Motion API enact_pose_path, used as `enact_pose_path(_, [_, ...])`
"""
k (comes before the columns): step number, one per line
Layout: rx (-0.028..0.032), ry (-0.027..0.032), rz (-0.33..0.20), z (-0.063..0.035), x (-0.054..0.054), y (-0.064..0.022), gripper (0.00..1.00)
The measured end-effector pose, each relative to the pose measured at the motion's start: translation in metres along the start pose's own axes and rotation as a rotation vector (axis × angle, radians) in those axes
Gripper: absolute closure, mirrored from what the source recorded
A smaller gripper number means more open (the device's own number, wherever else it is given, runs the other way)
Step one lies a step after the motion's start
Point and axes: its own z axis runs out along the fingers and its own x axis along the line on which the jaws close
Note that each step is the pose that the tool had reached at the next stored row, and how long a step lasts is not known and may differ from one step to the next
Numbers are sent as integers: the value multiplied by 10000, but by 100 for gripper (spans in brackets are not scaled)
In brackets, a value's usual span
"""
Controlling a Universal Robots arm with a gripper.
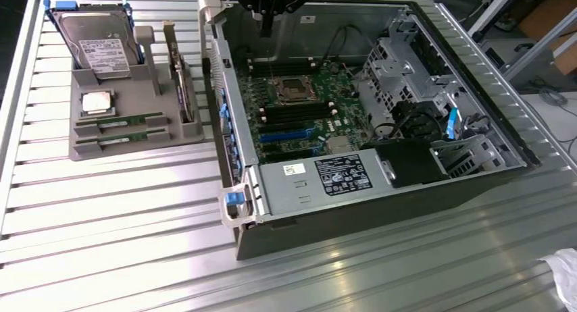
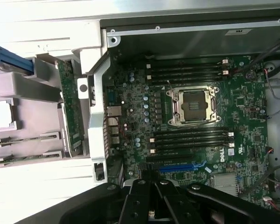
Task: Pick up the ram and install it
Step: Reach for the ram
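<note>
**Ram rests in a holder outside the computer case; the empty end effector hangs over the case**

The ram [image 1: 121, 123] is a long, narrow green stick with a small white label. It rests in a slot of a gray holder [image 1: 135, 89]. A second, matching stick [image 1: 121, 140] lies parallel right alongside it. The holder sits on the table [image 1: 108, 204], just beside the open computer case [image 1: 212, 69], on the exterior view's left of the case.

Both sticks point their long axis toward the case's side wall. That puts them roughly in line with the dark memory slots [image 1: 288, 115] on the board inside the case.

The end effector [image 1: 266, 25] hangs above the far end of the case, over the board. Its fingers are closed together and grip nothing.

From the end effector, the ram lies outside the case, toward the exterior view's left and nearer the camera. The case's side wall stands between the two, and they are well apart.
</note>
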Motion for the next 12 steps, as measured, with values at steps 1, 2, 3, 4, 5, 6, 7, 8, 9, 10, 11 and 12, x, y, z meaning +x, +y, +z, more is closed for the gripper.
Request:
enact_pose_path(1, [1,1,0,-1,13,-1,89])
enact_pose_path(2, [0,0,0,-1,23,-1,89])
enact_pose_path(3, [0,0,0,-1,32,-2,89])
enact_pose_path(4, [1,0,0,-1,39,-3,89])
enact_pose_path(5, [0,0,0,-1,46,-3,89])
enact_pose_path(6, [0,0,0,-1,50,-4,89])
enact_pose_path(7, [1,1,0,-2,54,-4,89])
enact_pose_path(8, [0,0,0,-2,57,-4,89])
enact_pose_path(9, [0,0,0,-2,63,-5,89])
enact_pose_path(10, [0,0,0,-2,71,-5,89])
enact_pose_path(11, [0,0,0,-2,77,-6,89])
enact_pose_path(12, [0,0,-1,-2,80,-6,89])
